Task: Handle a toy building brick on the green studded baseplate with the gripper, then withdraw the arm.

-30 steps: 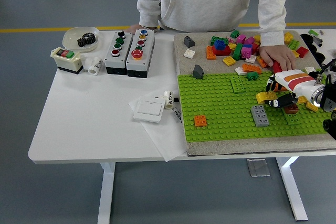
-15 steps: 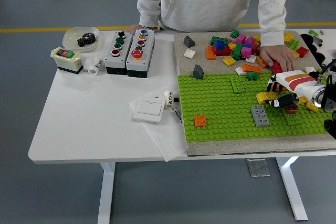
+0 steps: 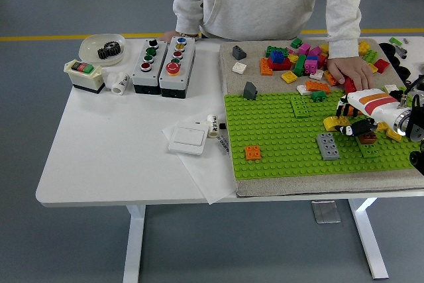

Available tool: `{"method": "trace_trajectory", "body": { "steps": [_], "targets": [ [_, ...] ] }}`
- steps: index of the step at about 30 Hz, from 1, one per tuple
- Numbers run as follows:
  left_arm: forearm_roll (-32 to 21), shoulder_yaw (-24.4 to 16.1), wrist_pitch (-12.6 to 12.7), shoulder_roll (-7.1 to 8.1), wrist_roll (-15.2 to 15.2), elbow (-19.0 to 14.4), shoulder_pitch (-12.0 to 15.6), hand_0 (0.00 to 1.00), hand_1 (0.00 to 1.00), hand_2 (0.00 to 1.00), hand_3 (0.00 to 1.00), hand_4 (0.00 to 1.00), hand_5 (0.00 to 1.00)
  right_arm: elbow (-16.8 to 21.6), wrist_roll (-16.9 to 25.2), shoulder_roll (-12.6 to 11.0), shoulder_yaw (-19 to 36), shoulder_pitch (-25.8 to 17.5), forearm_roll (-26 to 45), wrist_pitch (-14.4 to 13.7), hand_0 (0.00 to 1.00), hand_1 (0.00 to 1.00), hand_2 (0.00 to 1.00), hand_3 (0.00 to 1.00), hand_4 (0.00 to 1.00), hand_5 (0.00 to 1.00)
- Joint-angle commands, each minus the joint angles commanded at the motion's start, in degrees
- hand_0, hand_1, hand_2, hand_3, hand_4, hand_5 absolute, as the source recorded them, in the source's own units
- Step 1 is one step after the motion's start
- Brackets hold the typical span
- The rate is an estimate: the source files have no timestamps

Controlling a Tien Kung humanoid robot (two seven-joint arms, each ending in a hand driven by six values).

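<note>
Nothing has visibly moved since the earlier frames: the right hand (image 3: 354,122) hangs in the same spot over the baseplate's (image 3: 278,138) right part, and the person's hand (image 3: 350,71) rests as before on the mat beyond it. Black fingers (image 3: 361,126) look curled around a yellow brick (image 3: 334,122), whose rounded end sticks out just past the fingertips; how firm the grip is I cannot tell. A brown brick (image 3: 368,138) sits just under the fingers, a grey one (image 3: 327,145) just in front of and below the fingertips. My judgement: the brick is being gripped to be pulled off the plate, so it should come straight up, clear of grey and brown, once the fingers hold it firmly. It looks small, glossy and low, with a curved top, so it could slip or twist in the grasp
</note>
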Motion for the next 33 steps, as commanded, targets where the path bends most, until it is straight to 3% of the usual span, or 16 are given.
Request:
{"method": "trace_trajectory", "body": {
  "steps": [15,33],
  "targets": [
    [0.8,-0.6,0.0,-0.02,0.2,0.0,0.5,0.810,0.823,0.800,0.649,0.714,0.614,0.6,0.6,-0.5,0.6,-0.4,-0.4,-0.7,0.299,0.419,0.493,0.502,0.705,0.384],
    [1.3,-0.8,-0.2,0.08,0.3,0.1,0.6,0.808,0.822,0.800,0.648,0.713,0.612,3.8,0.8,-2.6,4.0,-1.1,-3.0,-1.4,0.302,0.418,0.494,0.503,0.677,0.371]
  ]
}}
